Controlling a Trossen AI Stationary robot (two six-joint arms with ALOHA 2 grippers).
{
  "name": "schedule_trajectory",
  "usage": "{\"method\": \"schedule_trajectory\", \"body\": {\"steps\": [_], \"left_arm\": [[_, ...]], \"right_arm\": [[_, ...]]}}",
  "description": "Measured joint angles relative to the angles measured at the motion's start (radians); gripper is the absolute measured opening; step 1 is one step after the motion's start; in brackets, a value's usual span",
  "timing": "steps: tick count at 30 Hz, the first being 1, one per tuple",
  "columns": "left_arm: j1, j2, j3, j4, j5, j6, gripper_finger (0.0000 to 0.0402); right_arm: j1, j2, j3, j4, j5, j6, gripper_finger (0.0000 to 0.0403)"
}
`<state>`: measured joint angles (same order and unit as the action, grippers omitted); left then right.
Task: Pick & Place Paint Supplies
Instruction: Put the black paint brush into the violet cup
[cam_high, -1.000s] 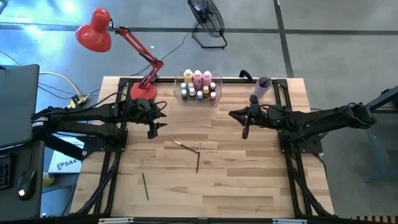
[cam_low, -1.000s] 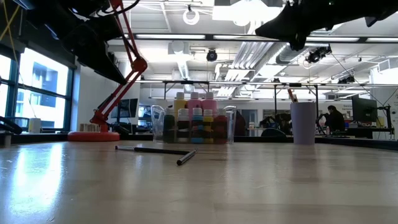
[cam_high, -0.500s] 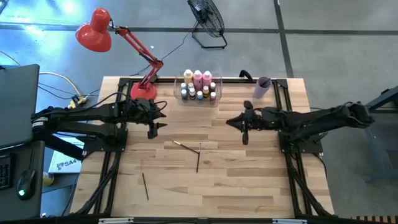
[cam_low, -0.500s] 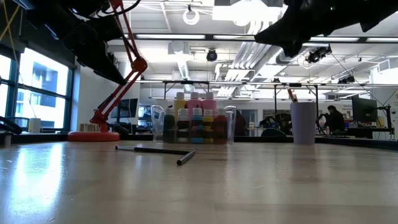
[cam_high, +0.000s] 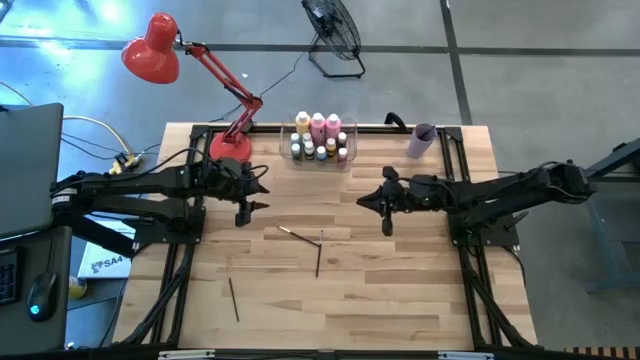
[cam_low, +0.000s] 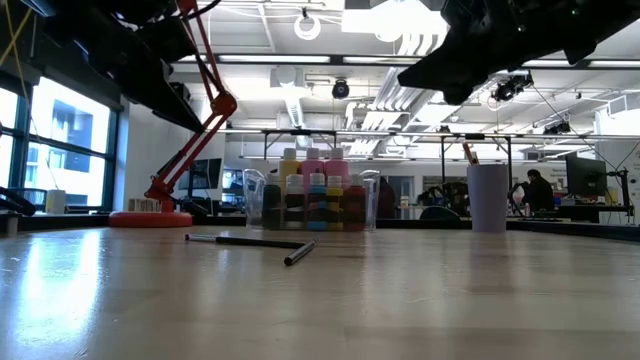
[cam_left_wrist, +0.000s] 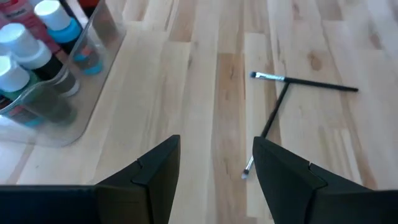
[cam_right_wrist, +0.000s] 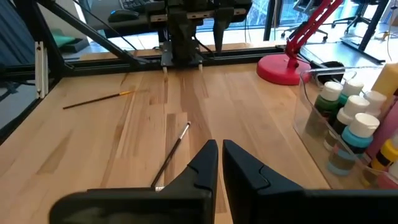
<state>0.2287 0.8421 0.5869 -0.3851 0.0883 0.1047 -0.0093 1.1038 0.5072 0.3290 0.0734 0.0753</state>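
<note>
Moved: right pincer (cam_high: 386, 222) slid a bit further toward the middle of the pale wooden table (cam_high: 400, 290), everything else stayed put
Left pincer (cam_high: 243, 210): hanging over the table's left side by the red desk lamp (cam_high: 160, 50), fingers apart, nothing in them
Lone brush: thin dark paintbrush (cam_high: 233, 298) lies near the front left
Crossed brushes: two thin paintbrushes (cam_high: 310, 242) touching mid-table
Bottles: pink, yellow and tiny white-capped paint bottles (cam_high: 318, 138) sit in the clear plastic bin (cam_high: 298, 130) at the back
Right pincer: closed, empty, up above the table
Cup: lilac cup (cam_high: 422, 139), back right
</note>
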Motion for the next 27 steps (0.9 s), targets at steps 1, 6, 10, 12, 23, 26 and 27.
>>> {"method": "schedule_trajectory", "body": {"steps": [1, 6, 10, 12, 23, 26, 27], "left_arm": [[0.0, 0.0, 0.0, 0.005, 0.003, -0.002, 0.0198], [0.0, 0.0, 0.0, 0.044, 0.003, -0.002, 0.0198], [0.0, 0.0, 0.0, 0.045, 0.016, 0.004, 0.0198], [0.0, 0.0, 0.0, 0.053, 0.037, 0.003, 0.0198], [0.0, 0.104, 0.028, 0.178, 0.111, 0.124, 0.0198], [0.0, 0.192, 0.074, 0.124, 0.112, 0.205, 0.0198], [0.0, 0.223, 0.092, 0.097, 0.112, 0.229, 0.0198]], "right_arm": [[0.0, 0.0, 0.0, 0.001, 0.0, 0.0, 0.0015], [0.0, 0.0, 0.0, -0.002, 0.002, 0.0, 0.0015], [0.0, 0.0, 0.0, -0.002, 0.002, 0.0, 0.0015], [0.0, 0.0, 0.0, -0.003, 0.002, 0.0, 0.0015], [0.0, 0.0, 0.0, -0.003, 0.002, -0.001, 0.0015], [0.0, 0.0, 0.0, -0.003, 0.002, -0.001, 0.0015], [0.0, 0.0, 0.0, -0.003, 0.002, -0.001, 0.0015]]}}
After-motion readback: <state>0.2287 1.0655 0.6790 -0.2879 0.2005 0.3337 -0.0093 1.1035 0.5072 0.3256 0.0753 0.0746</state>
